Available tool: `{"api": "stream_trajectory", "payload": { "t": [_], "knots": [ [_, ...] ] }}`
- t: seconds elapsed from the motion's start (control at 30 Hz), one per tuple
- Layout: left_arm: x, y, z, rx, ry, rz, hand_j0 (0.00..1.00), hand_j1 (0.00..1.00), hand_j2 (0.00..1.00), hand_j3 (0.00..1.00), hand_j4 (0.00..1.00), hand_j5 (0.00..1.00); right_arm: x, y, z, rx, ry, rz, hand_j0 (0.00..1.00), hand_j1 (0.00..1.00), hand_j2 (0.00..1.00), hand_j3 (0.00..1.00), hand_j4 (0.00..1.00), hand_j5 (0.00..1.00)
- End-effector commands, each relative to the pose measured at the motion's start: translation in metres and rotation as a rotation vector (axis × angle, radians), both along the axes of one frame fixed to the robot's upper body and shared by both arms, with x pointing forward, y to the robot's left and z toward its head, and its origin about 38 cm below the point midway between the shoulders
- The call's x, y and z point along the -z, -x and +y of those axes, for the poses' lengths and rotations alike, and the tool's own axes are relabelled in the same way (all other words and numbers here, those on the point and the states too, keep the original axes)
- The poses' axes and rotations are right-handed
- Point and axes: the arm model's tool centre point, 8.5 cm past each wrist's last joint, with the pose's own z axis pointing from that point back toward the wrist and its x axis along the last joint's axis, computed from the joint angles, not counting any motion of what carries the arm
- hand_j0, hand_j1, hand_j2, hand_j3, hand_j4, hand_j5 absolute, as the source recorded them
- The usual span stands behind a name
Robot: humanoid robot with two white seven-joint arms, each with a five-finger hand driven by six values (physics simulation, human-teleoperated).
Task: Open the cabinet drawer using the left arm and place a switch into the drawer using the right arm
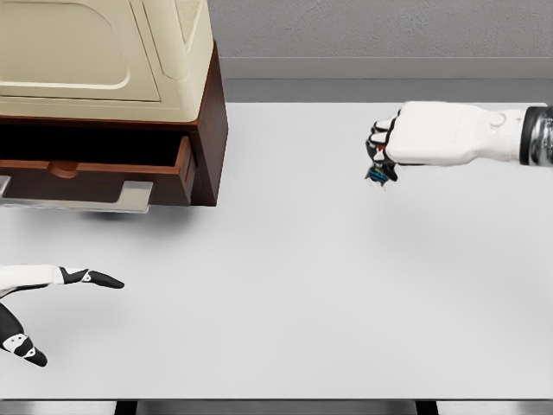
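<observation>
The cabinet (112, 60) stands at the top left, cream on top with a dark wood base. Its brown drawer (95, 177) is pulled out toward me, with a grey bar handle (73, 199) along its front. My right hand (380, 154) hovers above the table at the upper right, fingers curled shut on a small dark switch (377, 175) with a blue part, which pokes out below the fist. My left hand (60, 307) lies at the lower left edge, below the drawer and apart from it, fingers spread and holding nothing.
The white table (294, 285) stretches between the two hands. Its front edge runs along the bottom of the view. A grey wall lies behind the table.
</observation>
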Motion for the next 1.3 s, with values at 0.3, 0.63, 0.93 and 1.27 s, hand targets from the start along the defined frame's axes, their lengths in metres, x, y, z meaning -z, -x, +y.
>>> {"api": "stream_trajectory", "payload": {
  "t": [0.3, 0.63, 0.93, 1.27],
  "knots": [
    [-0.001, -0.001, -0.001, -0.003, 0.007, 0.001, 1.0, 1.0, 1.0, 1.0, 1.0, 1.0, -0.01, 0.0, 0.084, -0.209, 0.021, -0.021, 0.26, 0.26, 0.26, 0.26, 0.26, 0.26],
    [-0.001, -0.001, -0.001, -0.003, 0.007, 0.001, 1.0, 1.0, 1.0, 1.0, 1.0, 1.0, -0.028, 0.007, 0.134, -0.335, 0.032, -0.067, 0.27, 0.27, 0.27, 0.27, 0.27, 0.27],
    [-0.001, -0.001, -0.001, -0.003, 0.007, 0.001, 1.0, 1.0, 1.0, 1.0, 1.0, 1.0, -0.044, 0.019, 0.174, -0.437, 0.013, -0.096, 0.28, 0.28, 0.28, 0.28, 0.28, 0.28],
    [0.0, -0.001, -0.001, -0.001, 0.006, 0.003, 1.0, 1.0, 1.0, 1.0, 1.0, 1.0, -0.063, 0.027, 0.202, -0.505, -0.011, -0.134, 0.28, 0.28, 0.28, 0.28, 0.28, 0.28]
  ]
}}
